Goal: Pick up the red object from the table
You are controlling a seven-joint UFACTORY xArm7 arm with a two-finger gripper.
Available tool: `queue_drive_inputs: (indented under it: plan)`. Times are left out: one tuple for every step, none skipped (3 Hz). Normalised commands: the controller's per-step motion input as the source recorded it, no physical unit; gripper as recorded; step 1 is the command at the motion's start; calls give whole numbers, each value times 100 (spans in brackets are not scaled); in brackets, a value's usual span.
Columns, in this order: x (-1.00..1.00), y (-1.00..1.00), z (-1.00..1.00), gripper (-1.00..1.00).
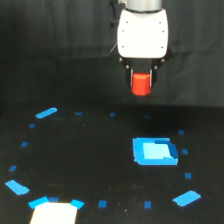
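Over on the exterior view's left, the black worktop [90,165] carries a scatter of blue tape: an angled strip [46,113] up toward the back, another slanted piece [17,187] near the front, and small blue dots tracing a loose ring across the surface. Down at the bottom edge sits a pale, washed-out patch [54,213] with blue tabs at its upper corners; what it is cannot be made out. Moving toward the middle, the white arm body [142,32] hangs from the top of the frame, and beneath it the dark end effector [141,80] has its fingers closed in on the red object [141,84], pinching it from either side. The block is up in the air, well clear of the worktop, against the dark backdrop! It hangs with its long axis upright, flat top face toward the fingers, lower end pointing straight down at the surface. The fingers cover only its upper flanks; the lower half shows fully. Below and slightly to the right lies the large blue square patch [155,151], flat on the worktop, well apart from the lifted block. Farther right, one more angled blue strip [186,198] sits near the front corner.
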Motion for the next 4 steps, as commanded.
queue_drive_inputs:
  plan:
    - [-6,-8,35,-100]
    - [-16,-31,67,-100]
    - [-46,9,-30,-95]
    - [17,4,100,-97]
